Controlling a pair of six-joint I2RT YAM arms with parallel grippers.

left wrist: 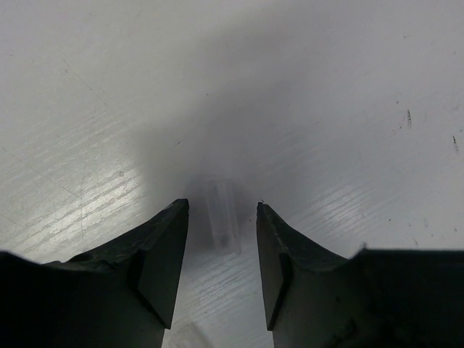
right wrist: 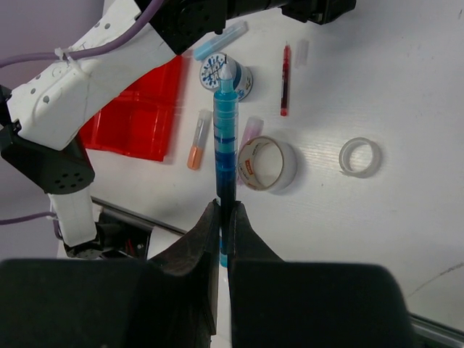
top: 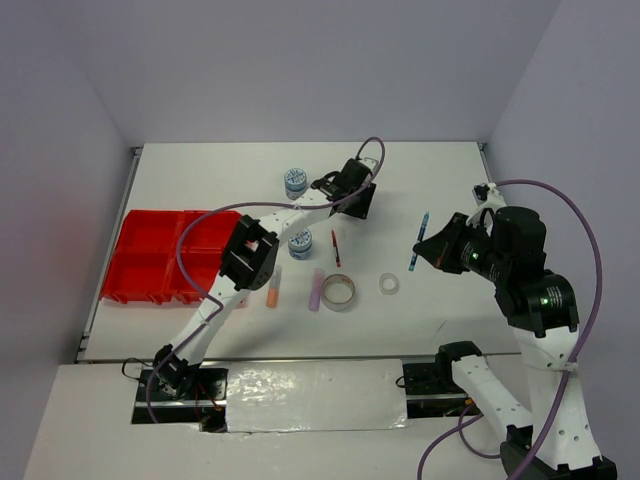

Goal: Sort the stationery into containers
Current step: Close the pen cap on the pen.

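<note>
As right gripper (right wrist: 225,217) pinches teal pen (right wrist: 226,145), left gripper (left wrist: 222,206) stands part-open astride a clear piece (left wrist: 223,221). Red pen (top: 335,248) and grey tape ring (top: 351,293) lie nearer.

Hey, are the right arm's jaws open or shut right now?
Shut, clamped on the teal pen. In the right wrist view both jaws press against the pen's lower end, with no gap on either side.

Two pens (top: 336,248) (top: 420,236), three sticks (top: 272,292) (top: 316,290) (right wrist: 220,41), two tubs (top: 295,181) (top: 300,241), two tape rings (right wrist: 290,167) (right wrist: 344,158), one red tray (top: 145,240)
</note>
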